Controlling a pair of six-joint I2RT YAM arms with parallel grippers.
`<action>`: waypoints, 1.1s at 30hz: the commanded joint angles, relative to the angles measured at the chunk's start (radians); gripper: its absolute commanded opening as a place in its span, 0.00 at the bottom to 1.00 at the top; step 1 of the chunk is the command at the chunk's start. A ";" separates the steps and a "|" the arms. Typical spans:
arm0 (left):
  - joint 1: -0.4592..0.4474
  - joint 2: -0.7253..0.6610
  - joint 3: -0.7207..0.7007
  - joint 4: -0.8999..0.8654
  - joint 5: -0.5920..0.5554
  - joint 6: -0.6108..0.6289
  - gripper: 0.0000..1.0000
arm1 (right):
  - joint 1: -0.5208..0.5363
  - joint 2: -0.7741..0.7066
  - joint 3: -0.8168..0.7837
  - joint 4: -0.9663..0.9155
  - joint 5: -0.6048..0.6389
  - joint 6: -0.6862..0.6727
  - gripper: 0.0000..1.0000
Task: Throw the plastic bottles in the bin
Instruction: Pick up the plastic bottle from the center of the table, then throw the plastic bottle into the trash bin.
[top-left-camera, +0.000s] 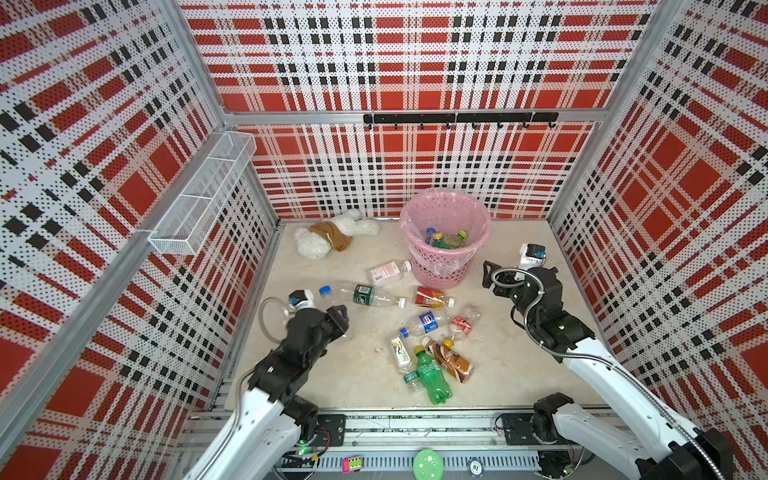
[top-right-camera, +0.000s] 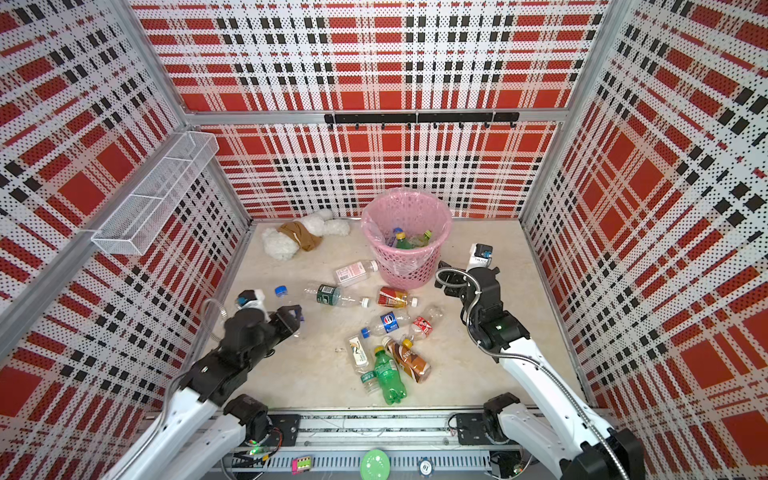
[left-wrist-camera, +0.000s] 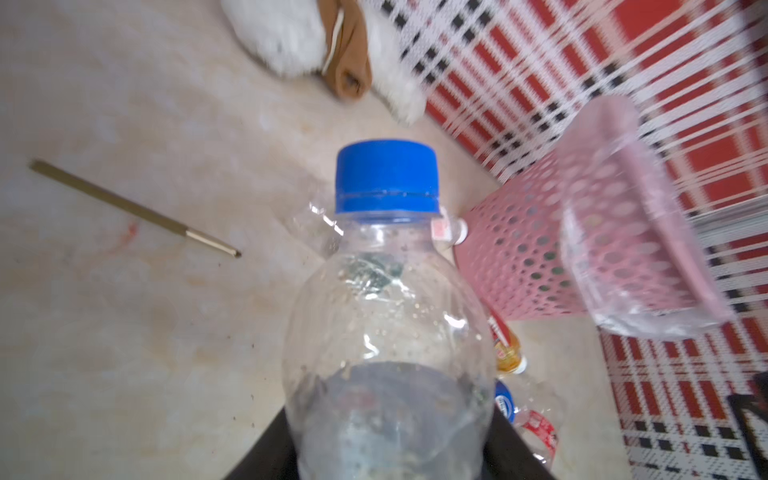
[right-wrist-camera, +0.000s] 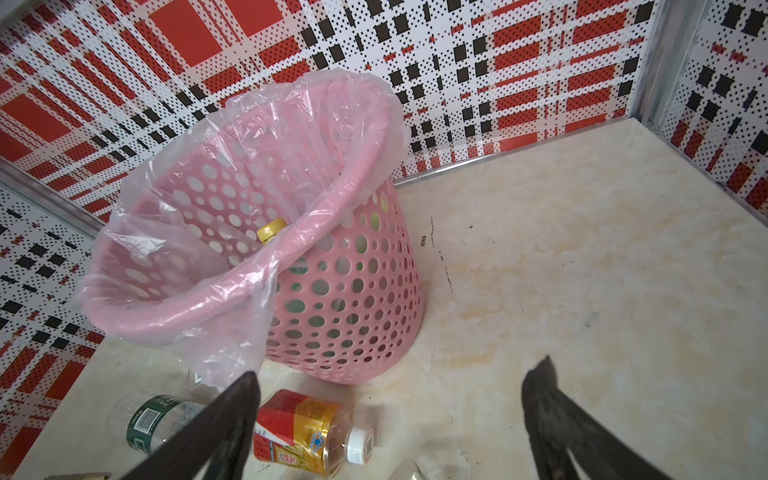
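Mid-table: Pepsi-label bottle (top-left-camera: 428, 322); left pincer (top-left-camera: 340, 316) clamps blue-capped bottle (left-wrist-camera: 386, 316); right pincer (right-wrist-camera: 397, 372) agape, empty.

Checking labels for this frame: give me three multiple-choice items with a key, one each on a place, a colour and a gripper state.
1. Where is the plush toy?
A) on the table by the back wall, apart from the bin
B) inside the bin
C) at the table's front edge

2. What colour is the cap of the bottle in the left gripper?
A) yellow
B) white
C) blue

3. How is the right gripper?
A) shut on a bottle
B) open, empty
C) shut on the bin's rim

Key: 1 A, both top views show it lying there; 2 C, plain in the left wrist view; 3 B, its jaws stand wide with nothing between.
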 joint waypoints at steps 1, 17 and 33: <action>0.094 -0.027 0.087 -0.072 0.061 0.110 0.51 | -0.004 0.001 -0.007 0.070 -0.007 0.022 1.00; -0.282 0.982 0.839 0.439 0.105 0.502 0.51 | -0.012 -0.218 -0.105 -0.159 0.054 0.067 1.00; -0.312 1.720 1.650 0.396 0.221 0.464 0.51 | -0.017 -0.324 -0.178 -0.229 0.065 0.100 1.00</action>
